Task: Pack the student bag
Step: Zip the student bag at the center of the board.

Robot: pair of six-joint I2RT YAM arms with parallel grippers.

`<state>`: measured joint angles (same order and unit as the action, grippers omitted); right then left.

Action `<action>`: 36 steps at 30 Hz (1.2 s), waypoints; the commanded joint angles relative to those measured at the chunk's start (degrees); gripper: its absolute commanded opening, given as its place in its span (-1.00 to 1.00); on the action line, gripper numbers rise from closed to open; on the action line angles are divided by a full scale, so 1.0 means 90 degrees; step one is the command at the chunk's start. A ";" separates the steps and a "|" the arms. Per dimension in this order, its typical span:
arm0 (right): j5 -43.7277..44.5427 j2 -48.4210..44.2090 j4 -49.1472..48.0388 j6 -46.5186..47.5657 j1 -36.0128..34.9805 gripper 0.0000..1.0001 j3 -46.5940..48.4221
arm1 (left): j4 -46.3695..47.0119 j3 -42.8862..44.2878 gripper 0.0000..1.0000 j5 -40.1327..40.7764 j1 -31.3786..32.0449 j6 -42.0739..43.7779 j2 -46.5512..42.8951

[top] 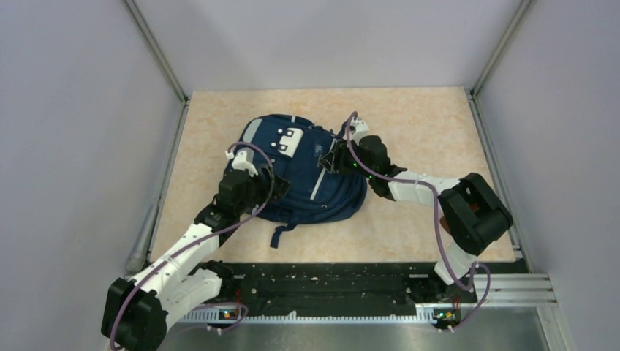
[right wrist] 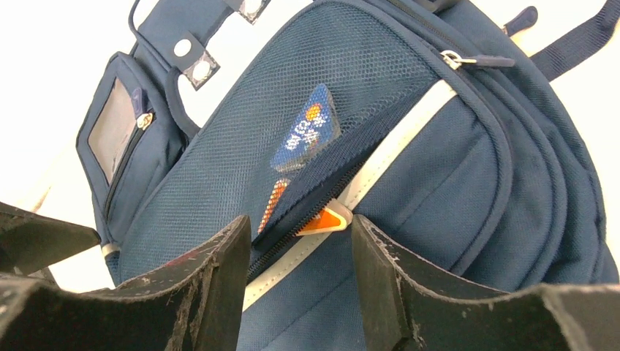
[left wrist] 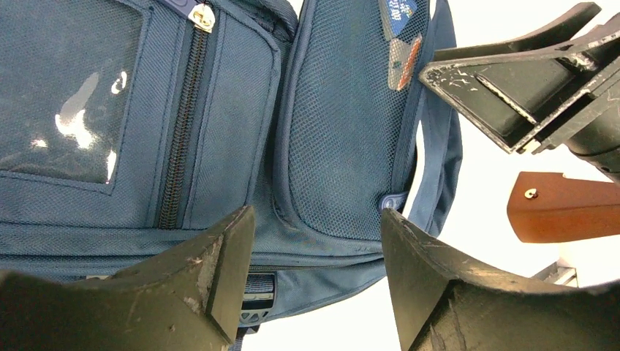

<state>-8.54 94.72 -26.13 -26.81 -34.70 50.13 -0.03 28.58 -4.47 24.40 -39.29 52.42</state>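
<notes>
On the left, our left claw (left wrist: 316, 227) reaches in over the near-left side of the student bag (top: 300, 197). Its jaws stand apart with nothing pinched between them. In its wrist view, navy fabric fills the gap behind the fingers. Furthest left in that view we see a clear window pocket (left wrist: 66, 95), and beside it a dark zipper (left wrist: 178, 131) running up to a pale metal pull. To the right of the zipper is a mesh pocket (left wrist: 351, 124).

The bag lies flat near the middle of the beige counter (top: 424, 124), between the two arms. Its white strap patches face the far end.

On the right, our right claw (right wrist: 300, 227) comes in from the bag's right side. Its jaws are also apart, and they are set either side of the mesh pocket's open edge without closing on it. Through the mesh we make out a blue card (right wrist: 307, 128) with orange marks. An orange tab (right wrist: 325, 219) shows at the pocket's lip, just beside a pale stripe (right wrist: 398, 150) that crosses the bag's front. At the far right of the left wrist view sits a brown piece (left wrist: 570, 208) with a small screw. We cannot tell what it belongs to.
</notes>
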 commanded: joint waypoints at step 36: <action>-0.3017 -0.0691 0.2884 0.4525 -0.0434 0.15 0.1107 | 0.1907 -0.0514 -0.06 -0.0754 -0.0056 -0.1038 0.1529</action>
<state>-27.62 86.85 -3.29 3.36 -36.38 55.94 11.94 24.40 -11.14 24.08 -46.78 64.90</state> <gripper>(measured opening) 0.582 0.491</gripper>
